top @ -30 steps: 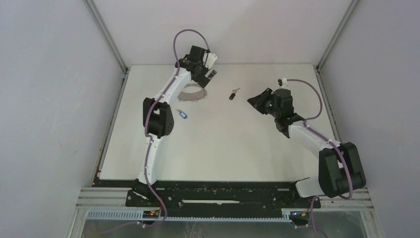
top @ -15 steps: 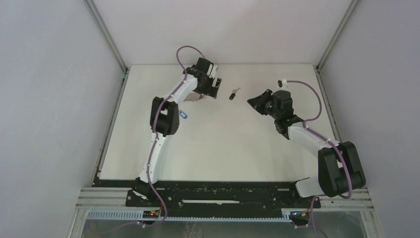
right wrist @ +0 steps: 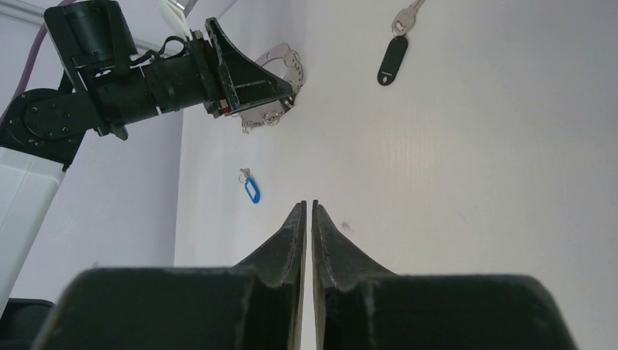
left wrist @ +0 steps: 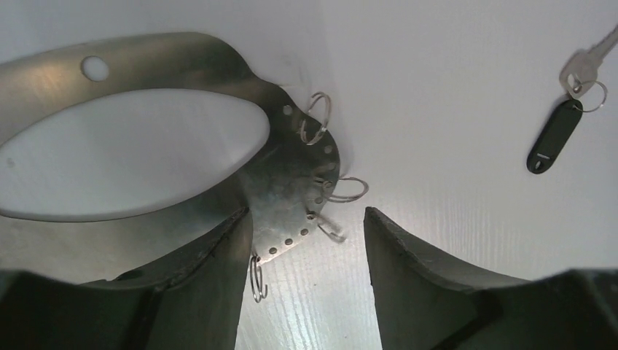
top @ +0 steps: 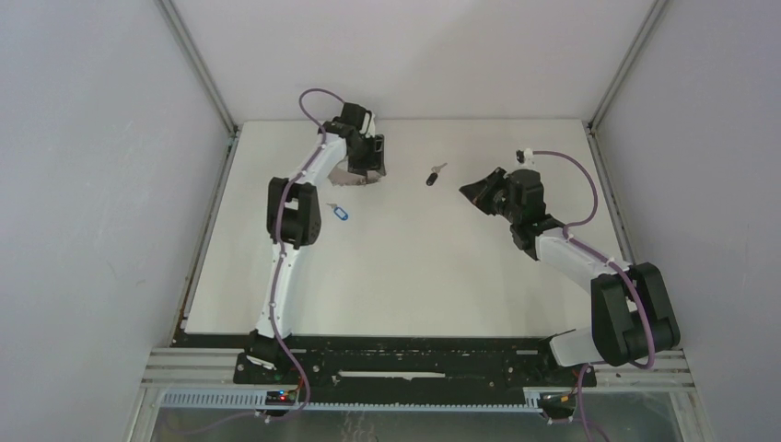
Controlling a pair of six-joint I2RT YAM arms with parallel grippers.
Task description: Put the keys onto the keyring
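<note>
The keyring [left wrist: 182, 58] is a grey metal loop lying flat at the far left of the table, with small wire rings [left wrist: 315, 117] along one edge. My left gripper [left wrist: 306, 215] is open and straddles that ringed edge, its left finger over the band. From above, the left gripper [top: 371, 169] covers most of the keyring [top: 346, 177]. The black-headed key [top: 433, 175] [left wrist: 554, 135] lies to the right of it. The blue-headed key [top: 339, 213] [right wrist: 252, 189] lies nearer the arms. My right gripper [top: 466, 190] [right wrist: 308, 204] hovers right of the black key [right wrist: 392, 51], shut and empty.
The white table [top: 414, 276] is walled by grey panels on three sides. The left arm's elbow [top: 295, 214] hangs just left of the blue key. The arm bases sit on a black rail [top: 405, 364] at the near edge.
The left gripper has swung back left and down onto the keyring's ringed edge, and its jaws have narrowed. The right jaws closed a little; that arm stayed put.
</note>
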